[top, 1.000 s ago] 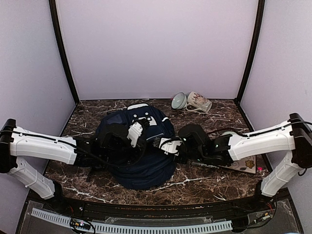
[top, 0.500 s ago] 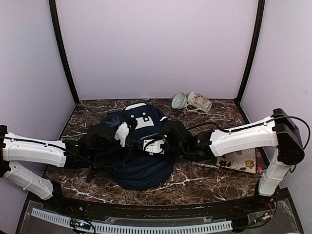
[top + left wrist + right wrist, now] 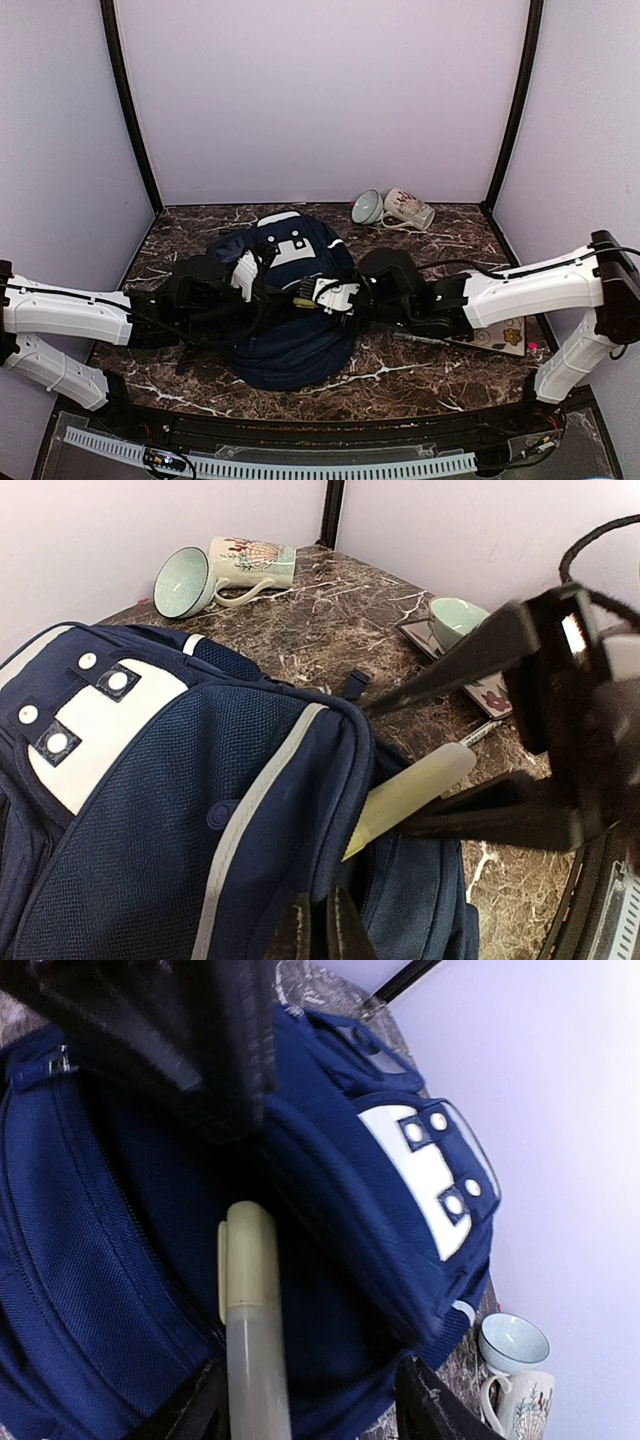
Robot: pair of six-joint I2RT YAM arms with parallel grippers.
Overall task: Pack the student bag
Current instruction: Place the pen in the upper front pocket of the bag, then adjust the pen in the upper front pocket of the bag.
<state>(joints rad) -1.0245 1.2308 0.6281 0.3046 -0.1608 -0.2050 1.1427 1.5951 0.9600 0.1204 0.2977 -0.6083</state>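
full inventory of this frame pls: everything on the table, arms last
student bag: 1, navy with white trim, table centre
marker: 1, pale yellow, cap end in the bag's open pocket
mug: 1, white with print, on its side at the back
bowl: 1, pale green inside, on its side left of the mug
cup: 1, pale green, on the floral board
floral board: 1, cream, right side, partly under the right arm
pen-like stick: 1, pale grey, beside the board
table: 1, dark marble
left gripper: 1, black, shut on the bag's pocket edge
right gripper: 1, black, open, marker between its fingers
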